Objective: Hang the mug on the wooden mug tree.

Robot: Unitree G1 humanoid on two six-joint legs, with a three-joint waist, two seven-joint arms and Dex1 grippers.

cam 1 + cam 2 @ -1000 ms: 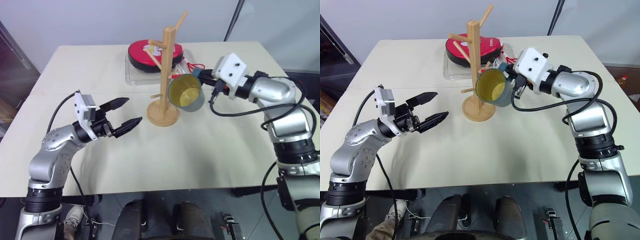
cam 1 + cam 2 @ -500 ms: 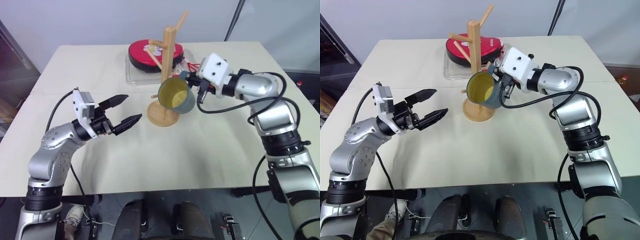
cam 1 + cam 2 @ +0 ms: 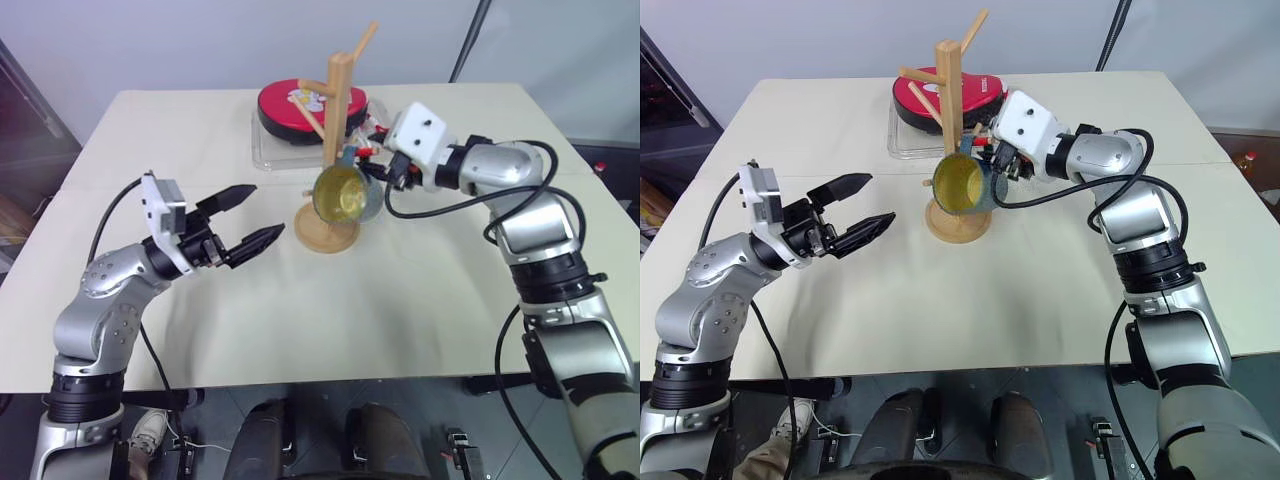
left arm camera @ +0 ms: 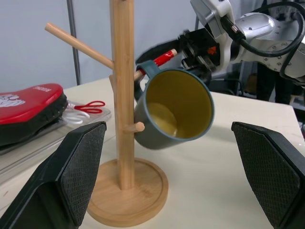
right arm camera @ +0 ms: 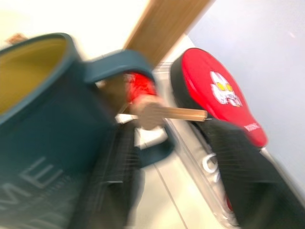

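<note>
- Closest to you, the left gripper (image 3: 262, 210) hovers over the counter (image 3: 400, 310) with its black fingers spread wide and nothing between them. It sits short of the stand, and I read that as waiting in reserve.
- Ahead of it lies a bare stretch of the pale counter, so you've got open room on the near side and to both flanks. The counter's front edge is well back from the action.
- Next comes the light wooden mug tree (image 3: 335, 130), with its disc base flat on the counter and its post upright.
- And there's the dark teal mug with the yellow inside (image 3: 345, 193)! It is off the counter, tilted with its mouth towards you, and its small handle (image 4: 147, 69) is looped over a slanted peg beside the post.
- Just behind it, the right gripper (image 3: 380, 172) has its fingers parted on either side of that handle. I can't tell whether one finger is brushing it, so back straight out along the peg line and don't drag the mug.
- Farthest off, a red oval pad (image 3: 300, 105) in a clear tray (image 3: 262, 150) crowds the far side, so room there is tight.
</note>
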